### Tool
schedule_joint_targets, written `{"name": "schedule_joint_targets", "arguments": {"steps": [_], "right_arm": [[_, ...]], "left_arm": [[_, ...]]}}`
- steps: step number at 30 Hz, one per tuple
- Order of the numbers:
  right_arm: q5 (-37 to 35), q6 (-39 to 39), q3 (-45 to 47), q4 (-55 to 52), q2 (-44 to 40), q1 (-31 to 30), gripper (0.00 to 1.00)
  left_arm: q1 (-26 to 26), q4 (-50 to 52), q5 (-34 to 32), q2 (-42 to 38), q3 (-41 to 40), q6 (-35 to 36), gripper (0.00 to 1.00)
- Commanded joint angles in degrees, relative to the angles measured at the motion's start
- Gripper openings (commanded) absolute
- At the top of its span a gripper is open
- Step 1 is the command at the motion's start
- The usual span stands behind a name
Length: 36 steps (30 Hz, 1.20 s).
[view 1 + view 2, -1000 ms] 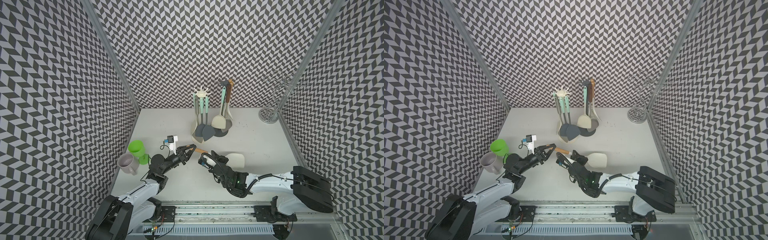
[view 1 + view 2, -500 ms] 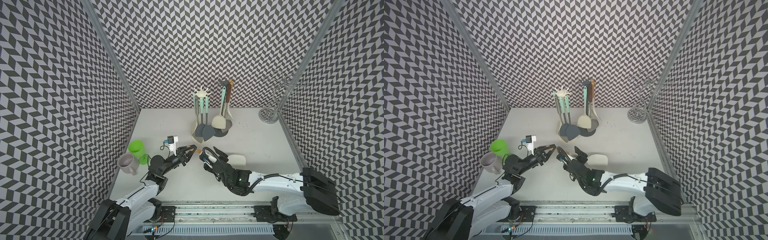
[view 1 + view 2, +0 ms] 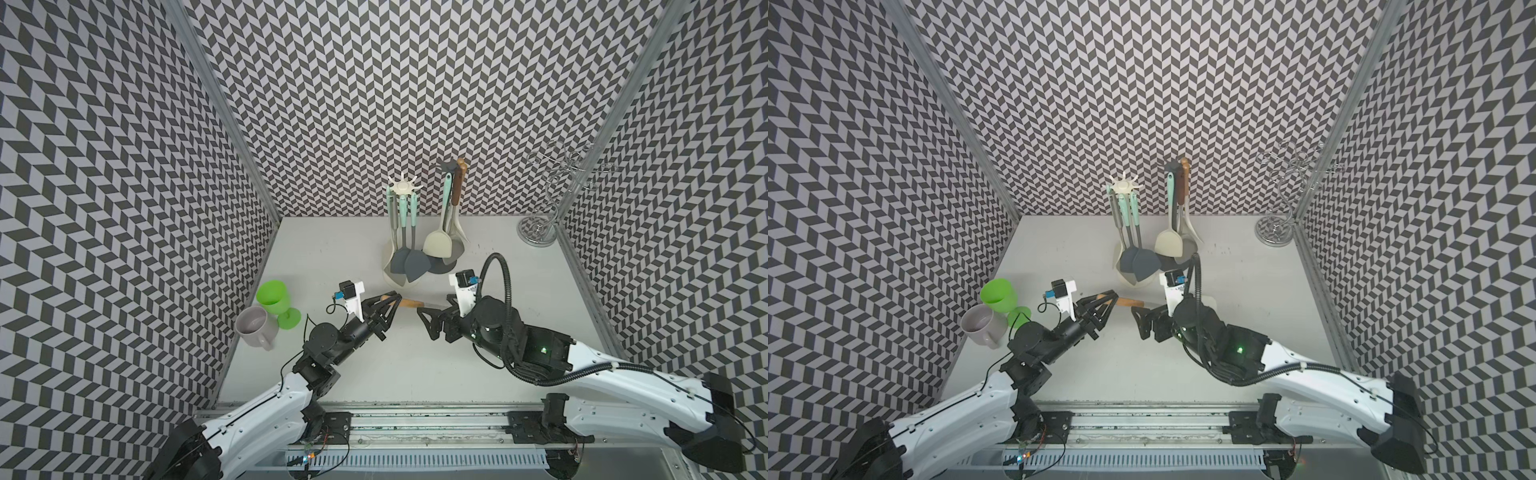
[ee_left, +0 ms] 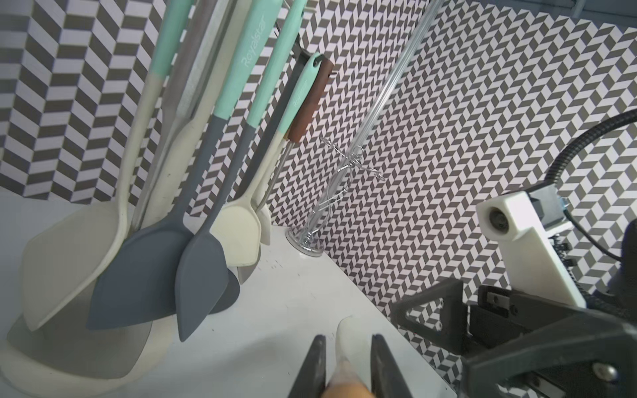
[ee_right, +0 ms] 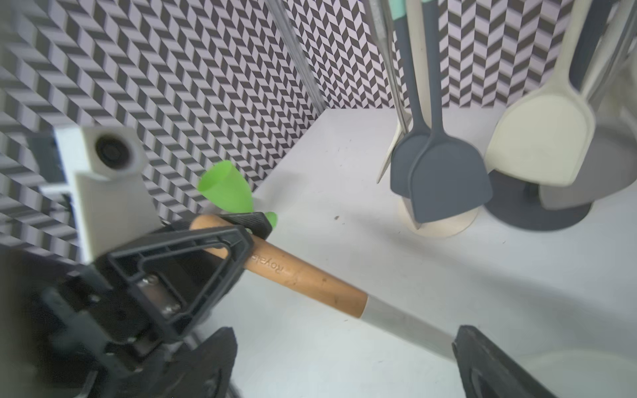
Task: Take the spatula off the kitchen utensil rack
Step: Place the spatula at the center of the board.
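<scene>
The spatula (image 3: 409, 302) has a wooden handle and a pale neck, and it lies roughly level well above the table. My left gripper (image 3: 390, 302) is shut on the handle's end, seen in the left wrist view with the spatula (image 4: 349, 336) between both fingers. My right gripper (image 3: 434, 318) stands open with its jaws wide apart. In the right wrist view the spatula's neck (image 5: 406, 327) crosses between them, touching neither jaw. The blade is mostly hidden behind the right wrist. At the back stand a cream utensil rack (image 3: 402, 188) and a dark one (image 3: 448, 165), both still hung with utensils.
A green goblet (image 3: 274, 297) and a pale mug (image 3: 253, 330) stand by the left wall, close to my left arm. A chrome wire stand (image 3: 540, 232) is in the back right corner. Patterned walls close in three sides.
My right gripper has opened off the spatula and drawn back a little to the right. My left gripper keeps its hold on the handle end.
</scene>
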<state>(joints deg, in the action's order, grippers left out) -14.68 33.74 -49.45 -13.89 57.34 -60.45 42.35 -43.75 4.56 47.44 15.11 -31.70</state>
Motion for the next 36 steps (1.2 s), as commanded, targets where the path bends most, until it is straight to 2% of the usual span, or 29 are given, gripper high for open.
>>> {"name": "schedule_joint_targets", "arguments": {"steps": [1,5,8,11,14,21,29,32,36], "right_arm": [[12.46,16.89,-0.05,-3.13,-4.28,5.47,1.00],[24.43,29.65,4.27,-2.28,-8.78,15.17,1.00],[34.31,38.77,9.67,3.70,-11.23,21.16,1.00],[42.65,46.52,14.48,10.87,-11.04,25.00,0.99],[46.98,51.19,17.91,17.86,-9.37,27.31,0.97],[50.56,55.93,19.92,24.79,-7.03,30.94,0.95],[50.74,58.43,20.95,26.01,-9.12,34.76,0.91],[50.27,59.29,21.62,26.02,-9.62,36.07,0.76],[50.17,59.87,21.26,26.36,-8.60,36.96,0.65]], "left_arm": [[4.71,-4.85,-13.12,1.95,3.09,6.53,0.00],[9.82,-12.58,-18.55,6.82,4.10,12.17,0.00],[13.73,-17.86,-21.80,10.36,5.31,15.97,0.00],[17.43,-22.91,-24.49,13.85,6.53,20.28,0.00],[20.35,-25.25,-25.03,16.88,8.49,24.13,0.00],[27.37,-30.09,-28.85,21.95,10.66,33.81,0.00],[29.29,-33.19,-30.19,25.06,10.92,35.97,0.00],[29.68,-33.51,-29.31,24.97,10.70,35.65,0.00],[30.54,-33.99,-28.52,25.29,10.47,35.46,0.00]]}}
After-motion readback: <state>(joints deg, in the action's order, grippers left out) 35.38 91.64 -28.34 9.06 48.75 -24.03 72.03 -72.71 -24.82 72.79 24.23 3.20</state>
